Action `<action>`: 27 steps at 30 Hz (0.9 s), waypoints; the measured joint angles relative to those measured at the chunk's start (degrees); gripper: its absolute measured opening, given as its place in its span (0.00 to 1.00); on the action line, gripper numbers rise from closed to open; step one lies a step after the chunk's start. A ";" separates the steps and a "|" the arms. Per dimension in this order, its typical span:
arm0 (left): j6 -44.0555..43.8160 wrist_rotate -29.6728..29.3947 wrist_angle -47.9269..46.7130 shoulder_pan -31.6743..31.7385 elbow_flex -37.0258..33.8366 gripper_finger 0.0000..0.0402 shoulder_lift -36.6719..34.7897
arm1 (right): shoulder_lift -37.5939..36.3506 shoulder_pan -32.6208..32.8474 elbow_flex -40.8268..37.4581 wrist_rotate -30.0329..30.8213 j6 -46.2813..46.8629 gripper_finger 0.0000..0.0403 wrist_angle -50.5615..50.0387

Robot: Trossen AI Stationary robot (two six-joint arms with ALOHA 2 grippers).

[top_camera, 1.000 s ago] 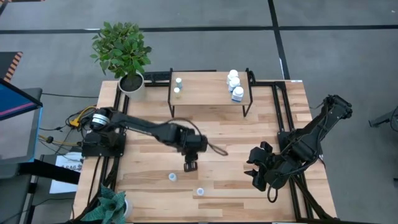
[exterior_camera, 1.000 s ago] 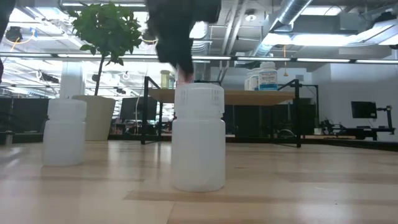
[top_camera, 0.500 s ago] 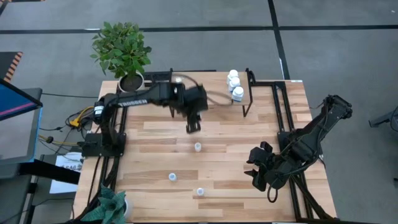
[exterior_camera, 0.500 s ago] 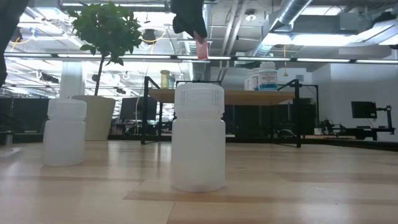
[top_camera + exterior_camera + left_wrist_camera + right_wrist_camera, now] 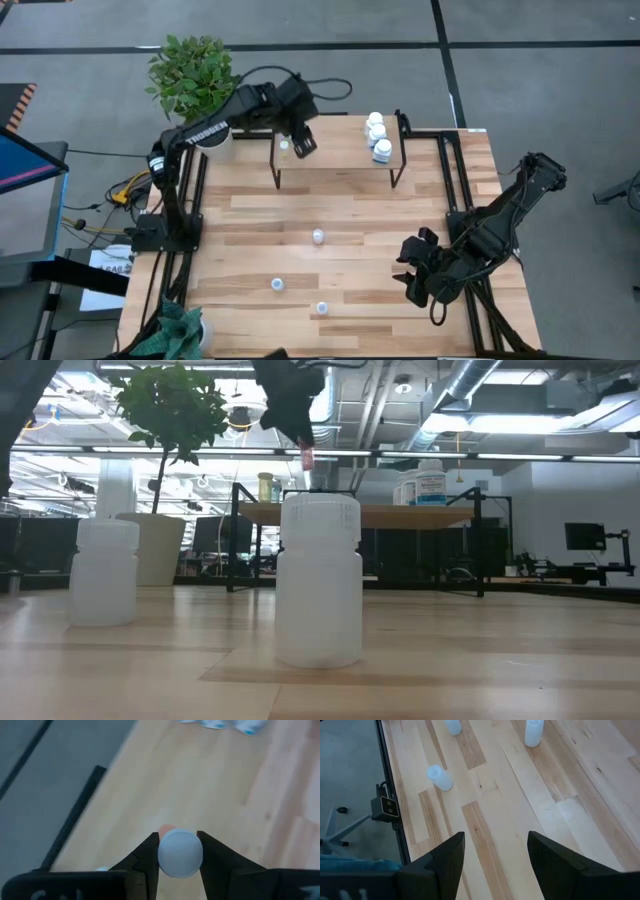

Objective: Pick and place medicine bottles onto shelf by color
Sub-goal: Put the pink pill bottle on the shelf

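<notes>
Over the pale wooden tabletop (image 5: 340, 205), the left gripper (image 5: 303, 142) pinches a small pale-capped vial (image 5: 180, 853) upright, directly above the low wood-topped shelf (image 5: 335, 150), while the parked right gripper (image 5: 492, 862) gapes empty, well apart.

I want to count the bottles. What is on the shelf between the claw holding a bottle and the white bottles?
Nothing. In the high view, the shelf top is bare wood between the left claw and the three white bottles.
</notes>
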 joint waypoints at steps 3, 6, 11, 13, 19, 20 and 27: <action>0.36 -0.80 1.06 2.44 0.00 0.22 0.00 | 0.00 -0.28 0.00 0.00 0.02 0.59 -0.02; 1.46 -0.94 1.67 4.53 0.00 0.22 0.04 | 0.00 -0.52 0.00 0.02 0.03 0.59 -0.02; 2.07 -1.69 2.74 7.28 -0.04 0.22 0.39 | 0.00 -1.16 0.00 0.02 0.04 0.59 0.00; 2.31 -1.72 2.93 8.21 -0.04 0.22 0.37 | 0.00 -1.16 0.00 0.02 0.03 0.59 0.00; -1.32 -1.70 2.20 10.60 -1.30 0.22 0.33 | 0.00 -1.14 0.00 0.01 -0.12 0.59 0.00; -1.36 -1.72 2.03 10.89 -1.69 0.22 0.37 | 0.00 -1.14 0.00 0.02 -0.23 0.59 -0.01; -2.41 -2.78 4.33 11.62 -2.32 0.22 2.66 | 0.04 -1.12 0.00 0.01 -0.28 0.59 -0.21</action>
